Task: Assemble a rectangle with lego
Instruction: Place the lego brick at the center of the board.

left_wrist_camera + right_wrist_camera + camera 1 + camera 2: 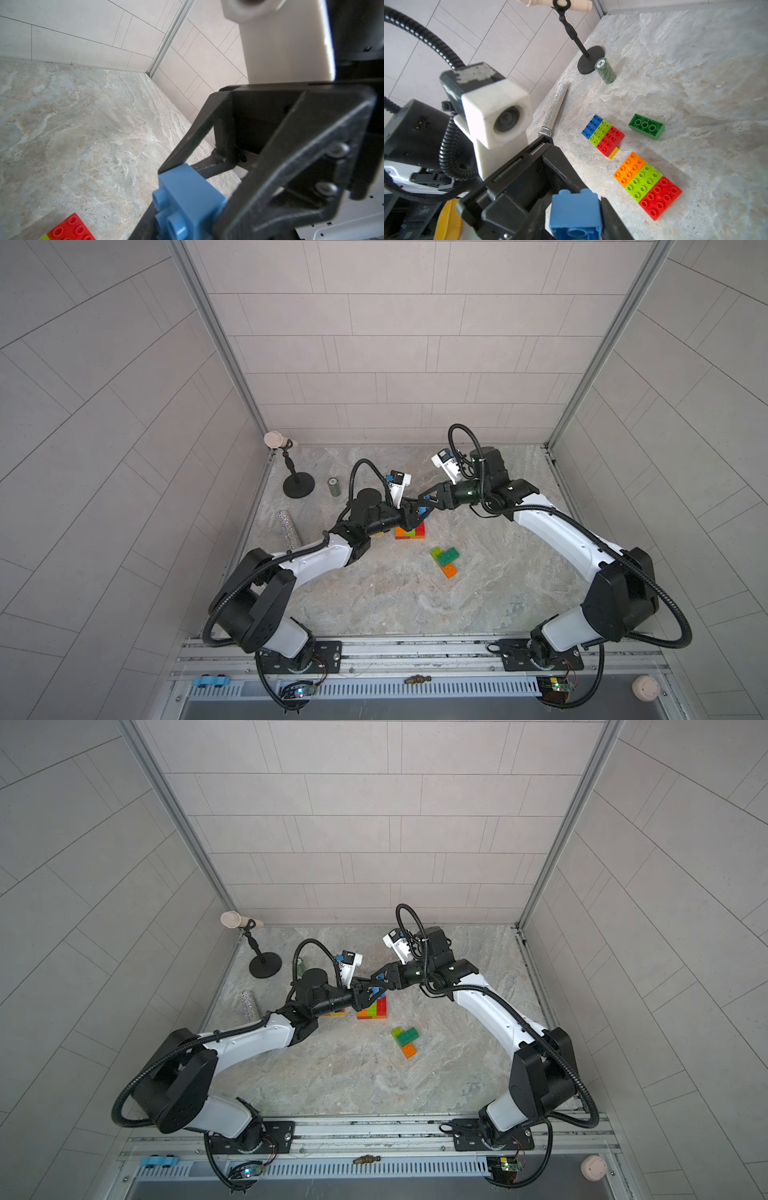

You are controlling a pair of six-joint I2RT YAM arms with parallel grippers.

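Observation:
Both grippers meet in mid-air over the table around one blue lego brick (pixel 423 511) (pixel 187 193) (pixel 575 209). My left gripper (pixel 415 517) (pixel 187 218) is shut on it, studs facing sideways. My right gripper (pixel 422 506) (pixel 575 225) stands open, its jaws flanking the same brick with a thin gap on one side. Below lies an orange, lime and red row (pixel 648 185) (pixel 411 532). A blue, lime and red row on a yellow brick (pixel 603 134) and an upturned dark green brick (pixel 646 126) lie nearby.
A lime, green and orange brick cluster (pixel 445 561) (pixel 405 1041) lies nearer the front. A microphone stand (pixel 298 485), a small green can (pixel 333 487) and a glittery silver tube (pixel 289 529) sit along the left wall. Tiled walls close three sides.

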